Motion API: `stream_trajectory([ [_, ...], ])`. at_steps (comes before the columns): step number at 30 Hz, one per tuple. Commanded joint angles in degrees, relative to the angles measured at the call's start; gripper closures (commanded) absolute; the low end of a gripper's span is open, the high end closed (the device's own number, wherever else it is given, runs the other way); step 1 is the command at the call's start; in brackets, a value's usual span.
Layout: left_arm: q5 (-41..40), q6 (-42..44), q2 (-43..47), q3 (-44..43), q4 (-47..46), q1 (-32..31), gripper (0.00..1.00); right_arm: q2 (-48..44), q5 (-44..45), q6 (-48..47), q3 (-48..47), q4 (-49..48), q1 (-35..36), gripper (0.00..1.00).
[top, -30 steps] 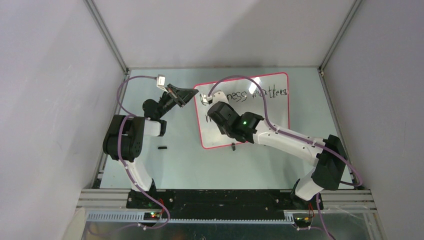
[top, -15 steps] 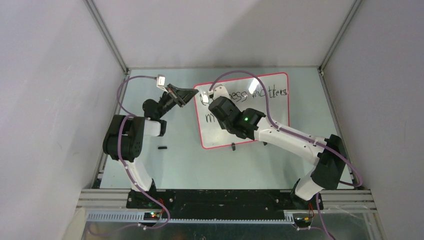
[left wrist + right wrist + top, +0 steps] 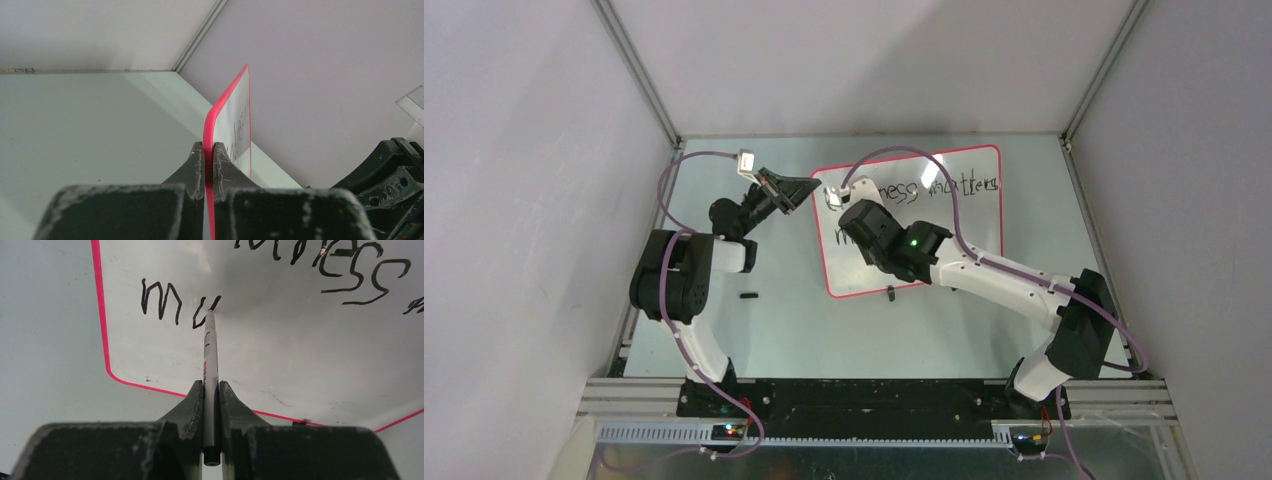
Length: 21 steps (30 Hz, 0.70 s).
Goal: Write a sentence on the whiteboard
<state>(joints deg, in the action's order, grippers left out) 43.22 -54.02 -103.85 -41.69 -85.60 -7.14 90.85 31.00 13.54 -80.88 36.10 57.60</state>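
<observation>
Soft, even light fills your top view, with no hard shadows on the table [image 3: 764, 320]. One small white glare patch sits on the glossy whiteboard [image 3: 969, 225]. From your right wrist, the right gripper [image 3: 211, 385] is blurred and grainy in the foreground, while the marker [image 3: 210, 347] and lettering [image 3: 160, 302] ahead of it stay sharp. A pale glare lies far ahead of the gripper, and a broad grey shadow spreads around the marker tip. From your left wrist, the left gripper [image 3: 209, 150] is out of focus, and the writing beyond it is smeared and unreadable.
</observation>
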Motion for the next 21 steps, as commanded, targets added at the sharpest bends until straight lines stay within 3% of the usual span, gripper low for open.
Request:
stream_trajectory([
  [1, 2.01, 3.66, 0.07, -0.76, -2.08, -0.29, 1.00, -0.01, 0.52, 1.66, 0.98, 0.76, 0.39, 1.00],
  [21, 2.06, 3.67, 0.13, -0.70, -2.07, -0.29, 1.00, -1.41, 1.81, 2.42, 2.48, 2.38, 0.71, 1.00],
])
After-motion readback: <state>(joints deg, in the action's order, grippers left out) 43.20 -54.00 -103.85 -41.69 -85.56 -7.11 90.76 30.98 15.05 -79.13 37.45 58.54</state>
